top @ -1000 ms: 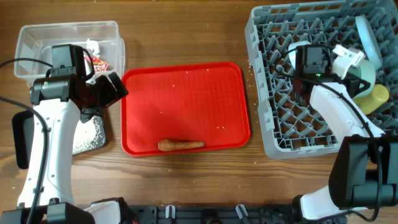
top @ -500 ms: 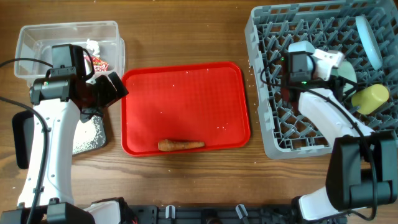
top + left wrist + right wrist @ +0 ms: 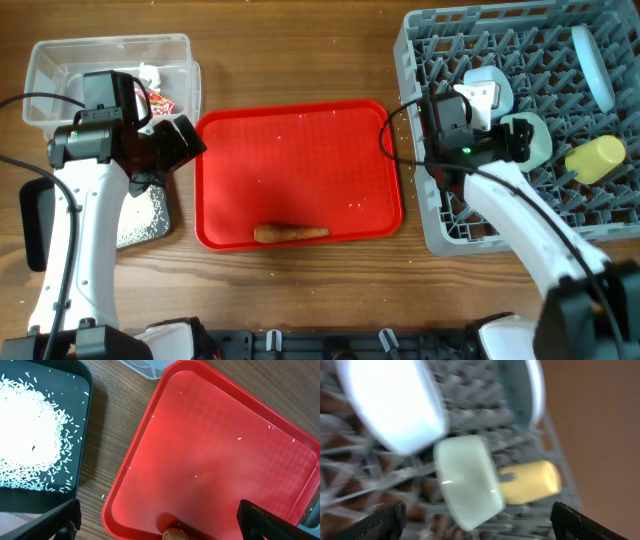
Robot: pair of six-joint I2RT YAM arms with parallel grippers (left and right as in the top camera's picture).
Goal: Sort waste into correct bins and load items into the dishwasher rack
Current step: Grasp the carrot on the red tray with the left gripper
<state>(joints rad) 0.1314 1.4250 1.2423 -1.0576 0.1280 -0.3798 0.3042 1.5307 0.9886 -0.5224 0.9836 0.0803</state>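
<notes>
The grey dishwasher rack [image 3: 470,215] holds a pale blue plate [image 3: 594,62] on edge, a blue-white bowl [image 3: 488,88], a mint-green bowl [image 3: 537,140] and a yellow cup [image 3: 596,158]. My right gripper [image 3: 508,140] is open just left of the mint-green bowl [image 3: 467,480], holding nothing; the yellow cup [image 3: 530,482] lies beside that bowl. My left gripper [image 3: 175,140] is open over the red tray's left edge. An orange carrot piece [image 3: 290,233] lies on the red tray [image 3: 300,150]. The clear tub [image 3: 70,60] holds a red wrapper [image 3: 160,101] and white paper [image 3: 150,72]. Rice [image 3: 30,440] lies heaped on the black tray [image 3: 82,390].
The carrot's tip [image 3: 175,535] shows between my left fingers [image 3: 55,520], low in that view. A few rice grains dot the red tray [image 3: 225,460] and the wooden table [image 3: 300,60]. The left arm covers most of the black tray from above.
My right gripper has opened, let go of the mint-green bowl and drawn back to the left across the rack. The left arm has not moved.
</notes>
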